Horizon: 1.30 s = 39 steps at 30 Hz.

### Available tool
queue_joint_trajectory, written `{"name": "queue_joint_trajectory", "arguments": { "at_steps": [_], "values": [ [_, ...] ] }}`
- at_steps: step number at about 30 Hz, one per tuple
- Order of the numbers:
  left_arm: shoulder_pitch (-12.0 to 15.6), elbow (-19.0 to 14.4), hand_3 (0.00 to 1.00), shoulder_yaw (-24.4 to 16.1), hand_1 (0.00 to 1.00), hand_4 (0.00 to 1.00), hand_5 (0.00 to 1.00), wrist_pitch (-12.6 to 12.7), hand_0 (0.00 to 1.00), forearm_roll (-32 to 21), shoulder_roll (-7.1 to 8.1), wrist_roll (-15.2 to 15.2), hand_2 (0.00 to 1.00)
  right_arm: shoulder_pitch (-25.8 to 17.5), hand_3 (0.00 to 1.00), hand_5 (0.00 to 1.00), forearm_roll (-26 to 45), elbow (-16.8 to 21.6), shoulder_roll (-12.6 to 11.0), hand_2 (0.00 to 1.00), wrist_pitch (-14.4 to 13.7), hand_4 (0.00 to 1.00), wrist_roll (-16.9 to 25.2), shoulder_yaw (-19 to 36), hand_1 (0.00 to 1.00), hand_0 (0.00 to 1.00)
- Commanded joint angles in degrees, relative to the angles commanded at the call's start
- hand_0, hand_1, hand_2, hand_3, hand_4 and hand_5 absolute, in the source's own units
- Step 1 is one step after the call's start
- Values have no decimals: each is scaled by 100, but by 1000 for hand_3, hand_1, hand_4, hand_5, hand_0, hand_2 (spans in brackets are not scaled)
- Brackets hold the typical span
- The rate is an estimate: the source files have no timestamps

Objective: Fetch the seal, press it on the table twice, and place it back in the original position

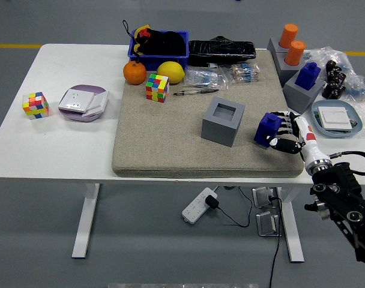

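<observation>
The right hand [283, 137] comes in from the lower right and its fingers [284, 144] are curled around the blue seal [268, 128]. The seal sticks out to the left of the hand. It sits low over the tan mat [170, 129], near the mat's right edge. I cannot tell if it touches the mat. The seal leans a bit, with its top toward the upper right. The gray box [223, 121] with the square hole is just to its left, on the tan mat.
</observation>
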Motion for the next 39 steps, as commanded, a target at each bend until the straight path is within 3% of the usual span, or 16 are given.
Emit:
{"name": "queue_joint_trajectory", "arguments": {
  "at_steps": [9,16,26,39],
  "values": [
    [-1,0,813,-27,789,727,364,-9,824,-6,-4,2,755,199,467,2,-314,512,-142,429,-69,716,-124,232,406,561],
    [8,4,813,-29,790,727,364,-11,824,-14,-9,7,756,394,467,2,-445,734,-26,429,-74,715,-176,183,406,561],
    [-15,4,813,-1,790,727,364,-9,824,-24,0,12,755,663,468,2,-370,525,310,428,-40,715,-142,-68,406,561],
    [-28,-3,812,27,790,728,366,-13,824,-26,0,16,756,950,468,2,-157,82,557,429,42,717,-145,-493,407,562]
  ]
}}
